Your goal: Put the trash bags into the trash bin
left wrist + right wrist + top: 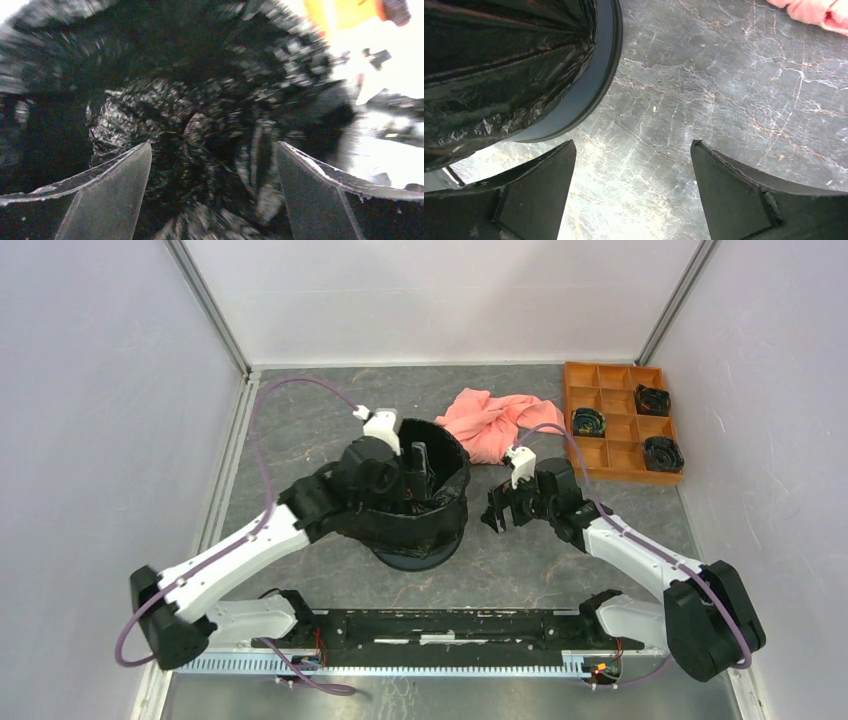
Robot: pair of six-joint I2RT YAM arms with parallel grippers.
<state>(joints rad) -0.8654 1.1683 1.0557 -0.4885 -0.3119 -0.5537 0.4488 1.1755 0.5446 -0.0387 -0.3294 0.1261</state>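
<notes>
The dark navy trash bin (415,558) stands mid-table, and the glossy black trash bag (432,516) is draped over its rim and down its side. My left gripper (417,466) reaches into the bin's mouth. In the left wrist view the left gripper (212,150) is open, with the crinkled bag (200,110) lining the inside below and between the fingers; that view is blurred. My right gripper (496,514) hangs just right of the bin. In the right wrist view the right gripper (633,145) is open over bare table, beside the bin's wall (596,85) and the hanging bag (499,65).
A salmon-pink cloth (490,425) lies behind the bin to the right, its edge also showing in the right wrist view (819,12). An orange compartment tray (572,405) holding three dark round parts stands at the back right. White walls close in the table.
</notes>
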